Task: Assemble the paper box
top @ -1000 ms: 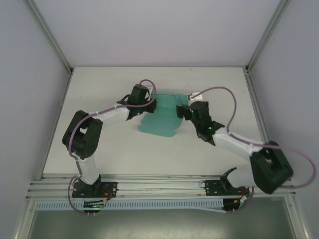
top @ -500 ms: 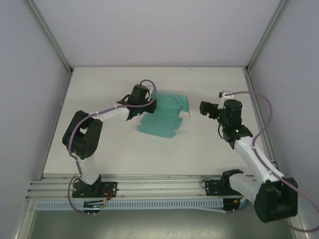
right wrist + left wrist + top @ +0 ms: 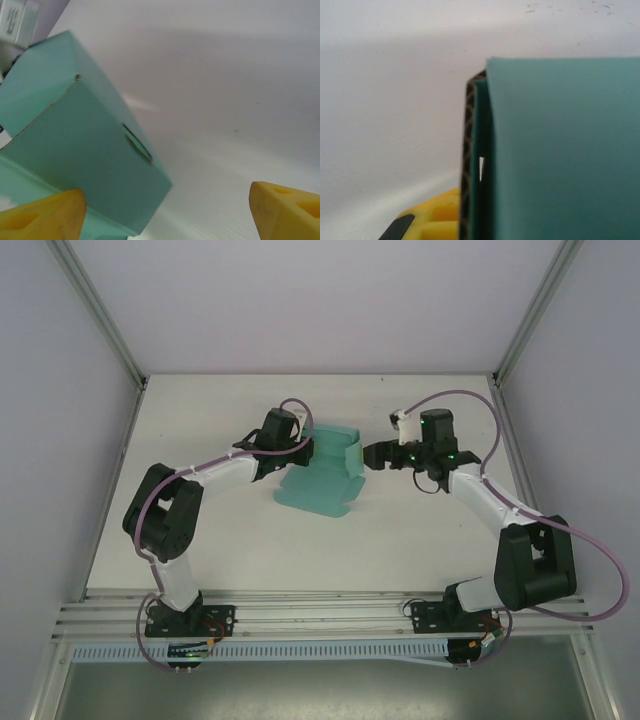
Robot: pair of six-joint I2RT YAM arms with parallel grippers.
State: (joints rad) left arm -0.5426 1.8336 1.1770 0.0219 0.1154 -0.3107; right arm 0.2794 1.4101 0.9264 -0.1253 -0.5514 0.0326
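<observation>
The half-folded box [image 3: 320, 480] is sitting a little toward 12 o'clock of the desk's [image 3: 230, 550] middle. One flat panel is lying on the white surface toward 6 o'clock, and the far part is standing up as walls.

The left end effector [image 3: 302, 450] is gripping the box from 9 o'clock. In the left wrist view a wall of thin card is lying flat against a yellow finger, so I'm judging it pinched shut on that wall, though the other finger is hiding behind the card. It seems to be anchoring the box so the light card isn't sliding or springing flat while the other arm is working.

The right end effector [image 3: 372, 456] is hovering at the box's 3 o'clock, just beside the raised end and not touching it. Its yellow fingers [image 3: 45, 215] are spread wide with nothing between them, and a box corner is lying ahead toward 10 o'clock in that camera. To me that is looking like a lining-up for a push or pinch on the end wall.

The card is plain teal-green, matte and smooth, with crisp creases and a thin brownish cut edge. An oval slot [image 3: 137, 144] is showing in one face, probably for a tab. Being so thin, the card is likely to buckle under a hard squeeze.
</observation>
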